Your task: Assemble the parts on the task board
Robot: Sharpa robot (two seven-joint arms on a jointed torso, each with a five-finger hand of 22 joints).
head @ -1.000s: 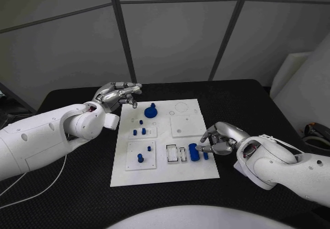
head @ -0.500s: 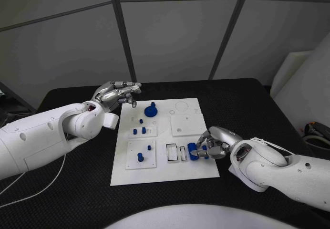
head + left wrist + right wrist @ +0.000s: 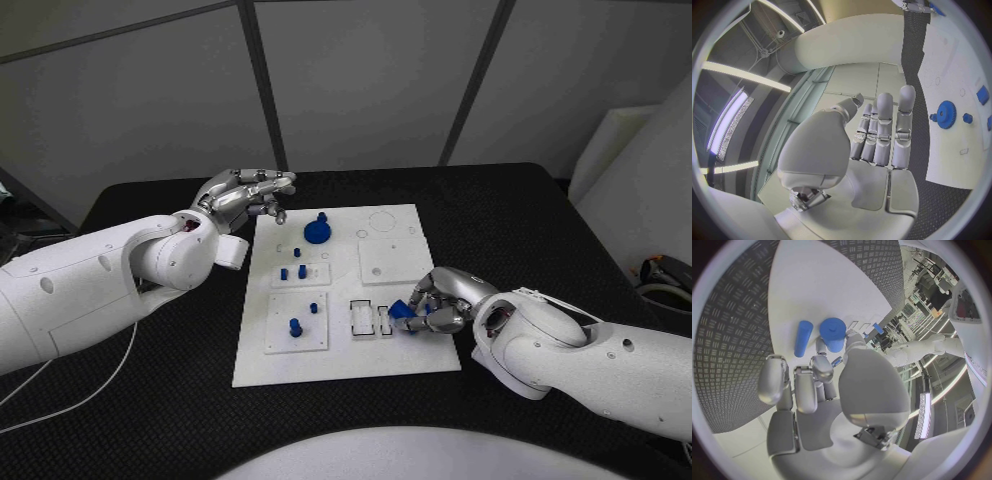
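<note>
The right hand (image 3: 440, 303) is pinching a blue cylinder (image 3: 833, 334) at the task board's (image 3: 343, 362) near right, a blue rod (image 3: 803, 338) lying beside it. The left hand (image 3: 242, 195), fingers extended together, is hovering far left by the blue gear (image 3: 316, 231).

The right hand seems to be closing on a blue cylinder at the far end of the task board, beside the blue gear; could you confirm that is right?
Not quite. The right hand is closing on the blue cylinder, but at the near right part of the task board, as the head view shows. The blue gear sits at the far end, near the left hand.
</note>
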